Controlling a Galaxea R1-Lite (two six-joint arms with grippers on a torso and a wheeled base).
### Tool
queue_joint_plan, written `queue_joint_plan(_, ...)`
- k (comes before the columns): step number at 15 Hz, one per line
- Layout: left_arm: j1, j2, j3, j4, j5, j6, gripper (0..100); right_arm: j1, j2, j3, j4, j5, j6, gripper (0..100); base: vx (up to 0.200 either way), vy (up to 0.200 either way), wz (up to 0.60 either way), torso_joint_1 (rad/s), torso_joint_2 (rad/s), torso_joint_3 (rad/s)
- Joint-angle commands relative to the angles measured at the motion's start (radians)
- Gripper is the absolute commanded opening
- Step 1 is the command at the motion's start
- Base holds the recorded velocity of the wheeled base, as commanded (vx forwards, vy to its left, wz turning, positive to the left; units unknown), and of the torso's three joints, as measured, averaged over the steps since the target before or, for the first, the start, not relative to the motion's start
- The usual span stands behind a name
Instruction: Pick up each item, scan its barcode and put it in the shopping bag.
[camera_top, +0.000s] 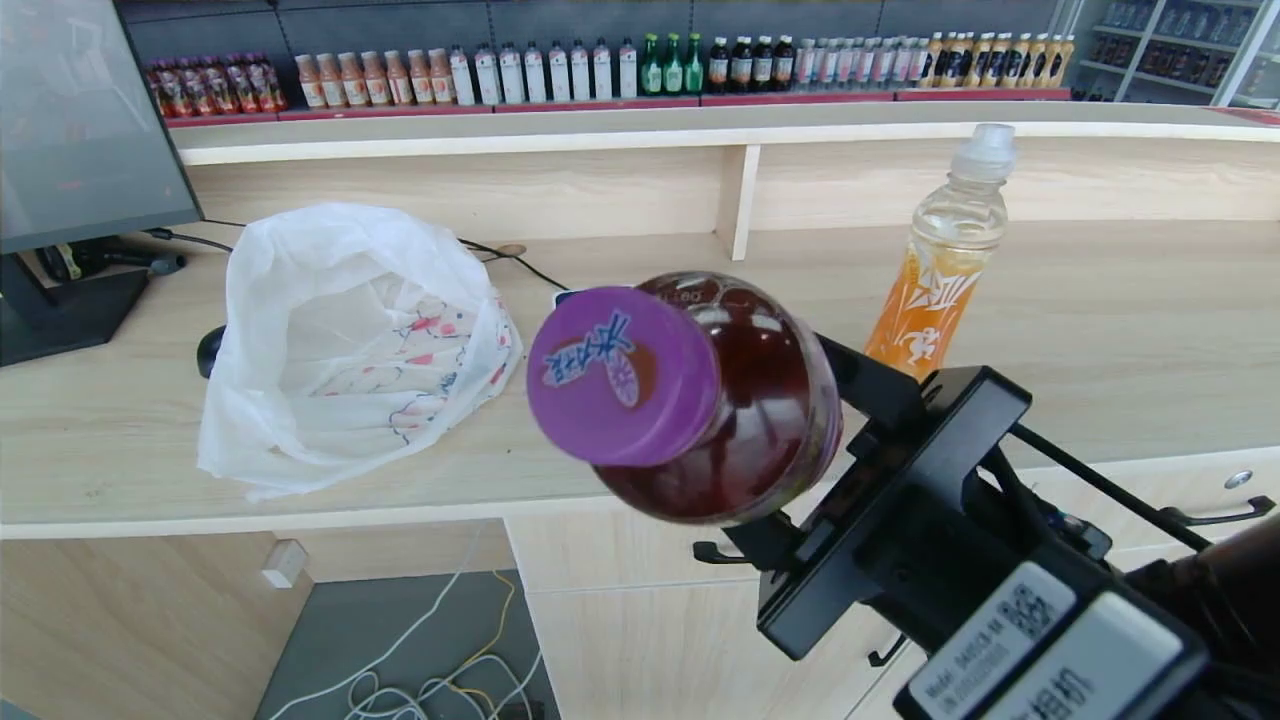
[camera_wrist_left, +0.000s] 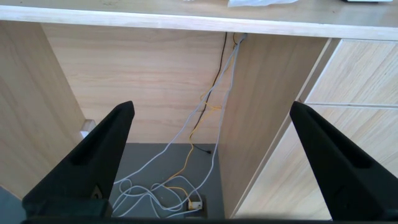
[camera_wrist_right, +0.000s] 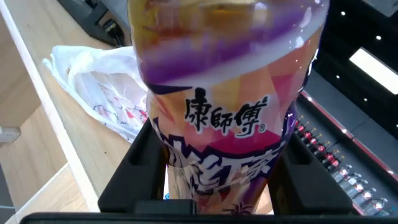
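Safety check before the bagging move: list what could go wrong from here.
1. The right gripper holds the purple-capped bottle tilted in the air near the counter edge; a slip could send it to the floor.
2. The shopping bag lies slumped, so the bottle may snag its rim or push it away.
3. The orange bottle stands close behind the right arm; a swing might topple it.

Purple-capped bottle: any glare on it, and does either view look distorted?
Head view: bright glints on the bottle near its cap; the counter bows slightly at its edges, wide-angle. Right wrist view: white sheen across the upper bottle, label below free of glare.
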Motion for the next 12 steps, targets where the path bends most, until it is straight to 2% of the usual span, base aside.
queue_joint_plan(1, 0.0, 0.0, 0.0, 0.0, 0.0, 0.0, 100, -0.071, -0.005, -0.012, -0.009, 0.002, 0.053, 0, 0.0, 0.0, 0.0, 0.0, 0.0, 0.0)
queue_joint_plan(7, 0.0, 0.0, 0.0, 0.0, 0.0, 0.0, 100, -0.097, 0.001, 0.013, -0.009, 0.001, 0.299, 0, 0.0, 0.0, 0.0, 0.0, 0.0, 0.0)
queue_joint_plan(9, 0.0, 0.0, 0.0, 0.0, 0.0, 0.0, 100, -0.179, 0.003, 0.013, -0.009, 0.001, 0.457, 0, 0.0, 0.0, 0.0, 0.0, 0.0, 0.0)
queue_joint_plan(11, 0.0, 0.0, 0.0, 0.0, 0.0, 0.0, 100, -0.239, 0.024, -0.109, -0.009, -0.034, 0.638, 0, 0.0, 0.0, 0.0, 0.0, 0.0, 0.0)
queue_joint_plan(12, 0.0, 0.0, 0.0, 0.0, 0.0, 0.0, 100, -0.258, 0.031, -0.15, 0.005, -0.045, 0.684, 0, 0.0, 0.0, 0.0, 0.0, 0.0, 0.0)
